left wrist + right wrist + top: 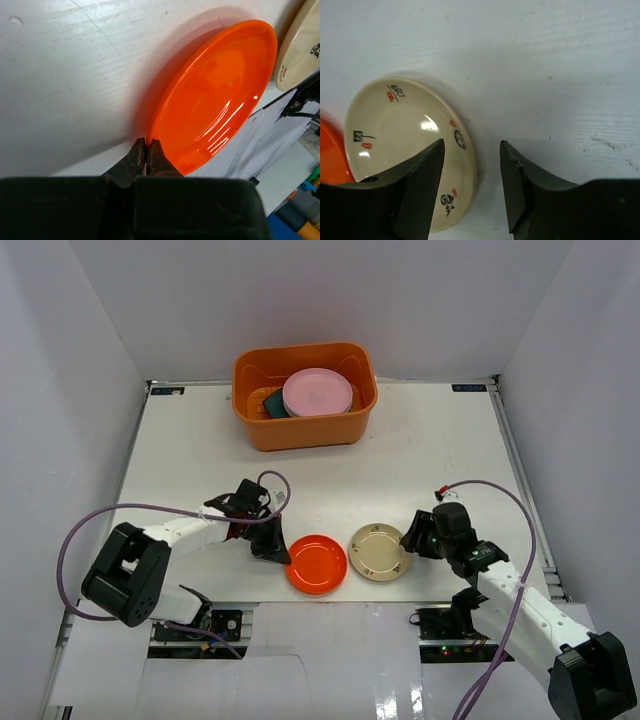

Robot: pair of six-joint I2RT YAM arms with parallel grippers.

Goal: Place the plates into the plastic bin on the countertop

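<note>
A red plate (316, 563) and a cream plate (378, 552) with small dark marks lie side by side near the countertop's (200, 460) front edge. My left gripper (272, 548) is shut on the red plate's (220, 90) left rim; in the left wrist view the gripper (146, 142) pinches that edge at its tips. My right gripper (412, 538) is open at the cream plate's right rim. In the right wrist view the gripper (471, 144) straddles that rim, one finger over the cream plate (395, 130), the other over bare table. The orange plastic bin (305, 430) at the back holds a pink plate (317, 393) and a teal one (272, 400).
White wall panels close in the left, right and back sides. The cream plate's edge (300, 50) shows just beyond the red one in the left wrist view. Papers and the arm bases lie past the front edge of the table (330, 640).
</note>
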